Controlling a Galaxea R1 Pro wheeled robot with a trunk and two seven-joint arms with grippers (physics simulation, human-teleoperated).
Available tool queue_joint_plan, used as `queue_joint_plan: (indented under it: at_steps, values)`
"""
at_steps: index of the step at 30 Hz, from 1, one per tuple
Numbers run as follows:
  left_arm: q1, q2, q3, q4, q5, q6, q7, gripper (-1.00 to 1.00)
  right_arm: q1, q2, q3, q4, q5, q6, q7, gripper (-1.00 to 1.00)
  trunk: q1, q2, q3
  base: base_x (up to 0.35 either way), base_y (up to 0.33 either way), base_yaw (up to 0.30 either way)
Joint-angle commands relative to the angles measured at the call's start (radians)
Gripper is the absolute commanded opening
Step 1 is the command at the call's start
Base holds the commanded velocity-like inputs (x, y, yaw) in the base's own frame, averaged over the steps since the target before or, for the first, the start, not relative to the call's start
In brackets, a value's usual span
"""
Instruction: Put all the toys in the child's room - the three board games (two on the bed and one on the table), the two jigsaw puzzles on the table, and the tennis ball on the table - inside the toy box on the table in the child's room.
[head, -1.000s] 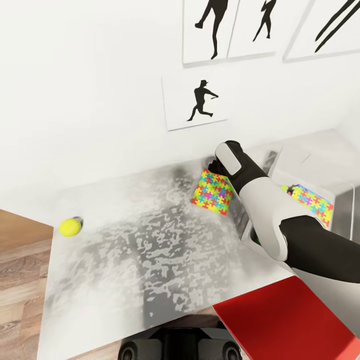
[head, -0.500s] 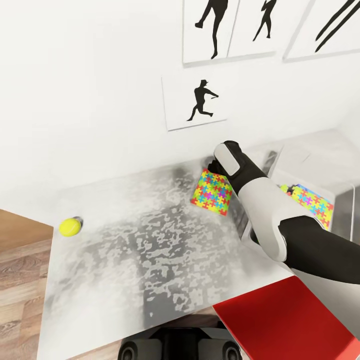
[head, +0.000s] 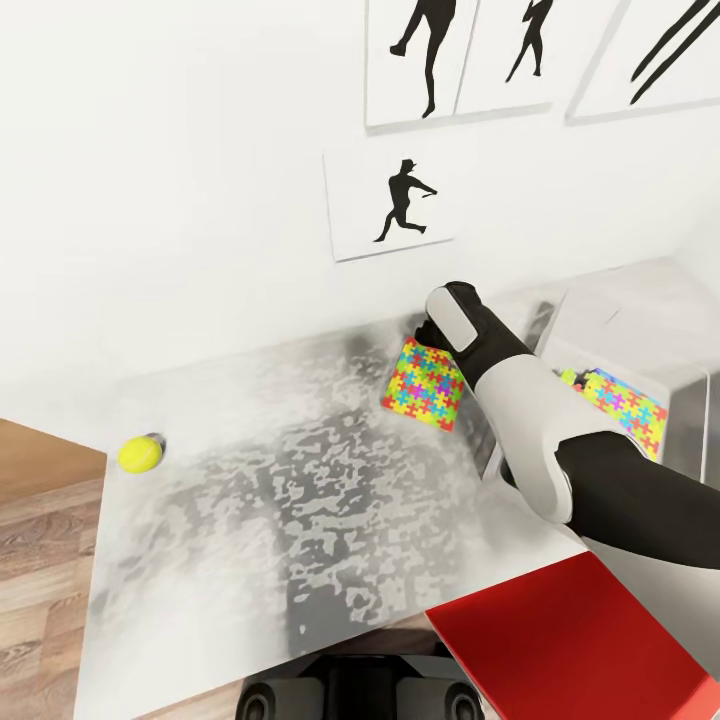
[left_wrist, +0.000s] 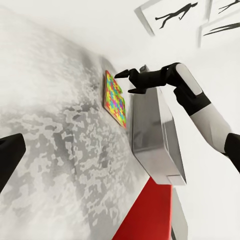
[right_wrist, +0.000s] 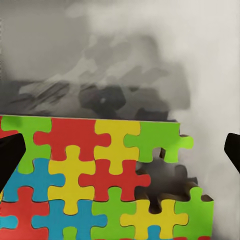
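Mottled grey-white, the table (head: 300, 500) fills the middle of the head view, with the tennis ball (head: 140, 454) alone at its left edge, well apart from everything else. Right of centre a jigsaw puzzle (head: 424, 383) lies flat on the table. The right arm reaches in from the lower right of that frame and its wrist covers the puzzle's upper edge, so the right gripper's state cannot be read there. Further right, a second puzzle (head: 625, 403) lies inside the toy box (head: 690, 395).

The left wrist view settles the matter — it looks across the table and shows the right gripper (left_wrist: 126, 83) from the side, its dark fingers spread apart with the tips just at the upper corner of the first puzzle (left_wrist: 114, 99); whether they touch it I cannot tell. That view also shows the puzzle lying flat just beside the grey sloping wall of the box (left_wrist: 157, 145), and one dark finger (left_wrist: 10, 156) of the left gripper at the frame's left edge — its state I cannot tell.

The right wrist view looks straight onto the puzzle (right_wrist: 95, 175), which has a piece-shaped gap near its upper right corner. Dark fingertips (right_wrist: 10, 155) sit wide apart at both side edges.

A red chair (head: 570, 650) occupies the lower right of the head view, and black silhouette posters (head: 395, 200) hang on the white wall above.
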Motion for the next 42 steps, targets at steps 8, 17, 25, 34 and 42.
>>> queue_joint_plan:
  at_steps: [8, 17, 25, 34, 42]
  values:
    - [-0.001, 0.0, 0.001, 0.0, -0.001, 0.011, -0.004, 1.0, -0.009, 0.0, 0.0, -0.002, -0.047, 0.013, -0.004, 1.0, 0.001, -0.001, -0.001, 0.0, 0.0, 0.0]
    - [-0.001, 0.0, -0.001, 0.0, -0.001, 0.011, -0.004, 1.0, -0.015, 0.0, -0.002, -0.082, -0.048, 0.091, -0.007, 1.0, 0.001, -0.001, -0.001, 0.0, 0.0, 0.0]
    - [-0.001, 0.0, -0.001, 0.0, -0.001, 0.01, -0.004, 1.0, -0.015, 0.0, -0.003, -0.142, -0.047, 0.117, -0.015, 1.0, 0.001, -0.001, -0.001, 0.0, 0.0, 0.0]
    - [-0.001, 0.0, -0.001, 0.0, -0.001, 0.009, -0.004, 1.0, -0.013, 0.0, -0.003, -0.147, -0.043, 0.09, -0.014, 1.0, 0.001, -0.001, -0.001, 0.0, 0.0, 0.005]
    - [-0.001, 0.0, -0.022, 0.0, -0.001, 0.007, -0.004, 1.0, -0.012, -0.004, -0.002, -0.144, -0.036, 0.051, -0.015, 1.0, 0.001, -0.001, -0.001, 0.0, 0.0, 0.013]
